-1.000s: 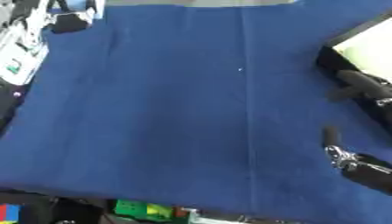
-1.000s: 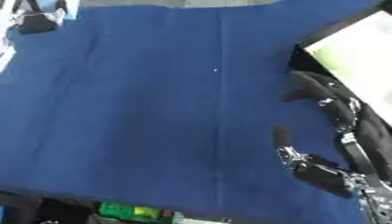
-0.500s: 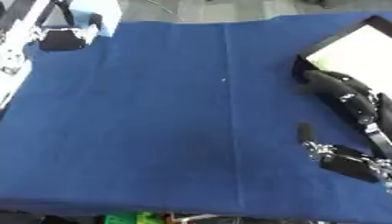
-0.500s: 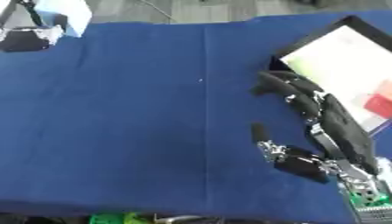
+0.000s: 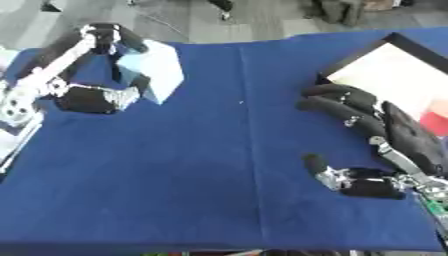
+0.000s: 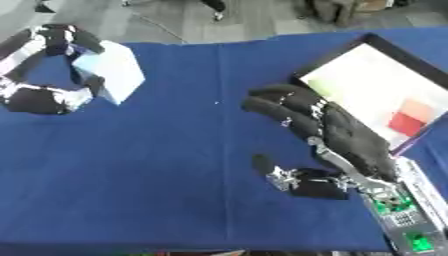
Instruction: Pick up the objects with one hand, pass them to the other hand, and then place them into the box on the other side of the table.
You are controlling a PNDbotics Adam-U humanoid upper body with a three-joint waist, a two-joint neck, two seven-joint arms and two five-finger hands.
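The work surface is a table covered with a blue cloth (image 5: 192, 170). At the upper left, the left hand (image 5: 92, 65) holds a pale blue-white box-shaped object (image 5: 153, 70): the fingers curl over its top edge from the far side while the thumb sits lower down at its near left, so the object is pinched between them. The object stands tilted, one corner pointing down towards the cloth; that corner is clear of the cloth. On the right side of the table, the right hand (image 6: 337, 132) lies over the cloth with its palm facing down, its dark fingers (image 6: 280, 102) extended and close together, pointing towards the upper left, and its thumb (image 6: 267, 165) set well apart towards the near edge. It holds nothing, and it hangs well above the cloth. Just beyond the right hand, at the upper right, lies a black-rimmed box (image 6: 372, 42) with a light interior, set askew to the table edge. Inside it, towards its right side, lie a red square item (image 6: 405, 121) and a paler orange one (image 6: 420, 107), touching or nearly so. The held object and the box are well apart, at opposite sides of the table.
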